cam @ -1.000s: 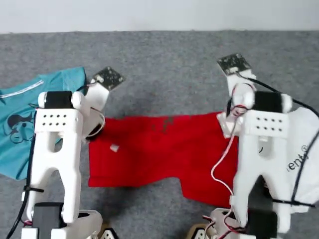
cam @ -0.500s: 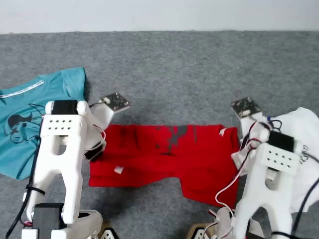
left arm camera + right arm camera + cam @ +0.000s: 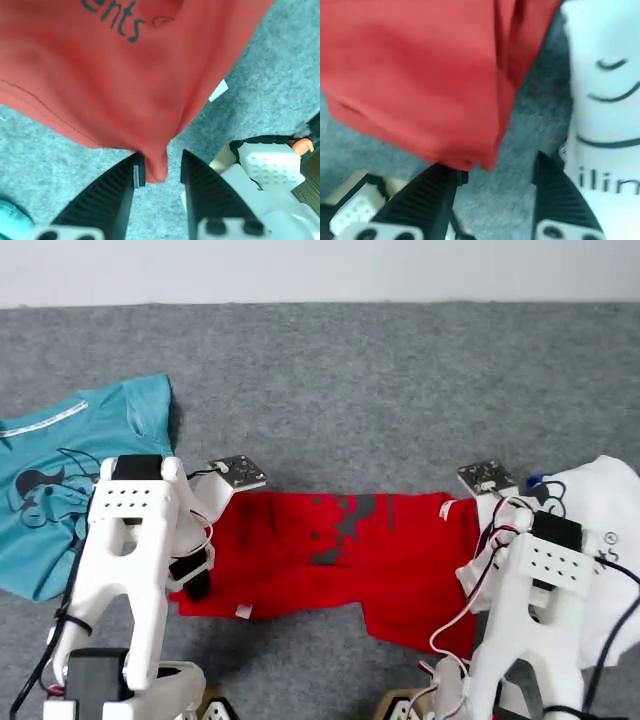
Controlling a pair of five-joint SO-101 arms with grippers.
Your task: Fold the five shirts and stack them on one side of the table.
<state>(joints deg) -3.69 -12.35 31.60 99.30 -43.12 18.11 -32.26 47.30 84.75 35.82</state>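
Both arms drawn back toward 6 o'clock, far edge of red shirt (image 3: 330, 550) now nearer them | left gripper (image 3: 162, 161): fingers slightly apart, red hem between, apparently not pinched | right gripper (image 3: 496, 167): fingers wide apart, hem in gap | red shirt: table (image 3: 350, 380) centre; teal shirt (image 3: 60, 470) at 9 o'clock, white shirt (image 3: 600, 510) at 3 o'clock
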